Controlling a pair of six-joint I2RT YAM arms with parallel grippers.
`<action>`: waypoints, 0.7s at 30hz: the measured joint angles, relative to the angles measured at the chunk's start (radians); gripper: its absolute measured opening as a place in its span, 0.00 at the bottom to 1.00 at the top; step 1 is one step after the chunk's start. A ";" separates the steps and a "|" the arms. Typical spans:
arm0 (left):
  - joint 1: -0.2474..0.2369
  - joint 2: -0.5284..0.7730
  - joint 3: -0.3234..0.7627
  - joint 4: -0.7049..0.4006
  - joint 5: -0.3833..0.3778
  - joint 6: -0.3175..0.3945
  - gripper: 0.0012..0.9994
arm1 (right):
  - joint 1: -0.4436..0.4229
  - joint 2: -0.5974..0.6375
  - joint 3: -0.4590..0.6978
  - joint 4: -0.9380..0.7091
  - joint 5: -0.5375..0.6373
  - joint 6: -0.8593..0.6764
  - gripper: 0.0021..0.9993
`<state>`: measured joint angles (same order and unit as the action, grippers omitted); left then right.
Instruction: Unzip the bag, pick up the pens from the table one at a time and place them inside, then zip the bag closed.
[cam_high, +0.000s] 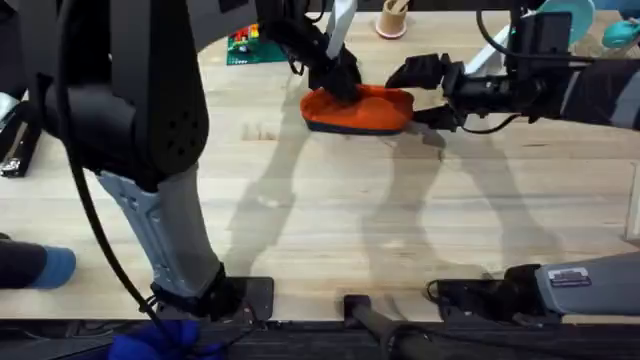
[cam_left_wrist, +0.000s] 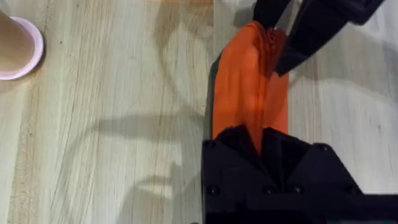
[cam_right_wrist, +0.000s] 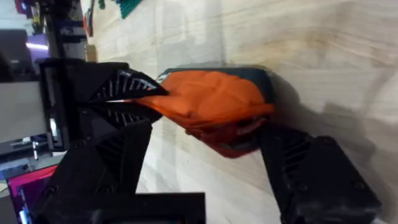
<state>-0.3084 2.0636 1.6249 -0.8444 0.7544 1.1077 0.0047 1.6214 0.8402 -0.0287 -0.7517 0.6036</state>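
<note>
Over at the far side of the bench (cam_high: 330, 220), the orange bag (cam_high: 372, 106) lies between both arms. The left end effector (cam_high: 343, 82) is pinched shut on the bag's left end, bunching the fabric. The right end effector (cam_high: 432, 92) stands with its jaws spread wide around the bag's other end, one finger on each side.

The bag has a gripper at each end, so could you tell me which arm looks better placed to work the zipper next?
Probably the right. The left gripper is clamped on the bag along its top ridge, while the right gripper is open at the far end with fingers spread around it.
</note>
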 joint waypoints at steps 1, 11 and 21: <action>0.000 0.000 0.000 0.000 0.000 0.000 0.04 | 0.003 0.002 0.000 0.013 0.000 0.004 1.00; 0.000 0.000 0.000 0.000 0.000 0.000 0.04 | 0.007 0.002 -0.002 0.067 -0.012 0.033 1.00; 0.000 0.000 0.000 0.000 0.000 0.000 0.04 | -0.027 0.002 -0.003 0.078 -0.123 0.033 1.00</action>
<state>-0.3080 2.0636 1.6249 -0.8444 0.7540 1.1076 -0.0220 1.6238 0.8375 0.0489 -0.8748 0.6362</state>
